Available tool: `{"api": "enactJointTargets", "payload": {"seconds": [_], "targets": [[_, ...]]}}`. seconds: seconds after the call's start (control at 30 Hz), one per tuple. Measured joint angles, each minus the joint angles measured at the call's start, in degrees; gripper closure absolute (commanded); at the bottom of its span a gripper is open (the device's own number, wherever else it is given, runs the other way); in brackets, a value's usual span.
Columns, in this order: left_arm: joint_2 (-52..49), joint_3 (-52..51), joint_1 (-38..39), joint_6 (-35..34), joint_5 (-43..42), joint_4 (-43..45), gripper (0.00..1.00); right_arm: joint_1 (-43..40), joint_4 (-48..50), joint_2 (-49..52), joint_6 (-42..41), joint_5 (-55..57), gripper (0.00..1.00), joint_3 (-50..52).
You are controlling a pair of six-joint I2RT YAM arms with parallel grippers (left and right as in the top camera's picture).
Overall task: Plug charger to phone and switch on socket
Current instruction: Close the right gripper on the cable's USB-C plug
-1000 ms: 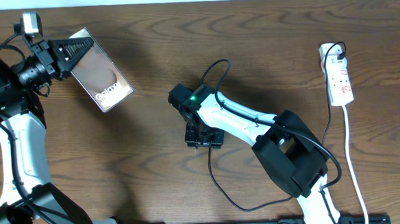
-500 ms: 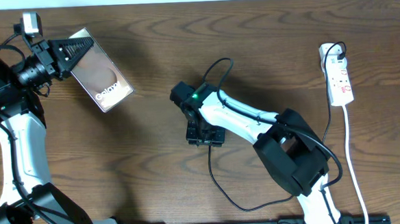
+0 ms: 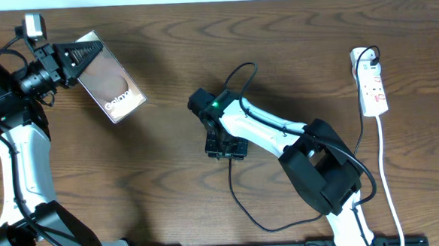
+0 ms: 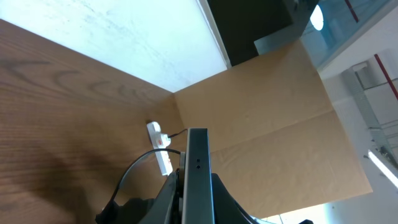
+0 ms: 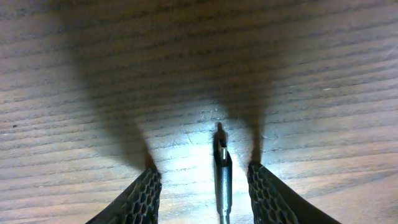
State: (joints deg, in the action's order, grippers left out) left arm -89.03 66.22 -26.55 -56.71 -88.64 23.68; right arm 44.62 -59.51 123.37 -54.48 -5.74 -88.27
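Note:
My left gripper [image 3: 71, 57] is shut on the phone [image 3: 112, 86] and holds it tilted above the far left of the table. In the left wrist view the phone's edge [image 4: 198, 174] stands upright between the fingers. My right gripper [image 3: 224, 148] is open and points down at mid-table. In the right wrist view the charger's plug tip [image 5: 222, 168] lies on the wood between the open fingers [image 5: 202, 180], touching neither. The charger cable [image 3: 242, 205] loops over the table. The socket [image 3: 372, 82] lies at the far right with a black plug in its far end.
The socket's white cord [image 3: 388, 174] runs down the right side toward the front edge. The right arm's body [image 3: 316, 167] lies across the front right of the table. A cardboard wall [image 4: 273, 118] shows in the left wrist view.
My right gripper has shifted slightly toward the far edge over the plug tip. The left arm and the phone have not moved.

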Motion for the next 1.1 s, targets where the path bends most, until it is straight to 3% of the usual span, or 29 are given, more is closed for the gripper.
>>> {"api": "enactJointTargets", "payload": {"seconds": [0.9, 1.1], "targets": [[0.0, 0.0, 0.0, 0.0, 0.0, 0.0, 0.92, 1.3, -1.4, 0.0, 0.0, 0.6, 0.56, 0.0], [0.0, 0.0, 0.0, 0.0, 0.0, 0.0, 0.92, 1.3, -1.3, 0.0, -0.2, 0.5, 0.66, 0.0]]}}
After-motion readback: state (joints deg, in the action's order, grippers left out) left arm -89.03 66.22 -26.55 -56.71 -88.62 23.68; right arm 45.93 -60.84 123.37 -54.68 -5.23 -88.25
